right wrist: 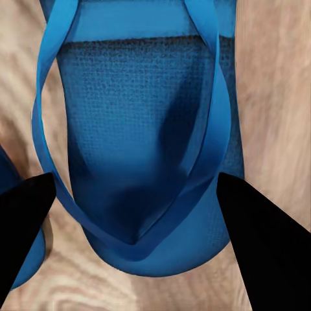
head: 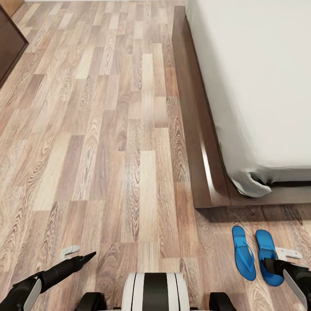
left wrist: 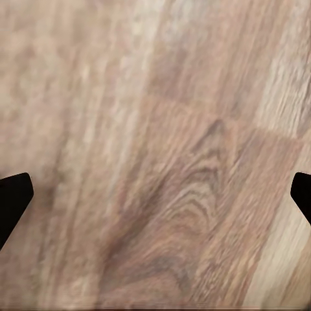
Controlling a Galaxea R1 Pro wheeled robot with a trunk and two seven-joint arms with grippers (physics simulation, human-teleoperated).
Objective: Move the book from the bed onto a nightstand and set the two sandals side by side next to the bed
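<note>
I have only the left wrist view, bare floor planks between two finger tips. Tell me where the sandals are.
Observer: Both sandals lie side by side on the floor just past the bed's foot corner, on the robot's right.
Operator: Report the right end effector.
Observer: The right end effector hangs open over the outer sandal, one finger each side of the strap's V.
Operator: Give me the left arm's position.
Observer: The left end effector is out over bare floor, well to the left of the sandals.
Operator: Check the book.
Observer: The stretch of mattress in the head view is bare; the rest is out of frame.
</note>
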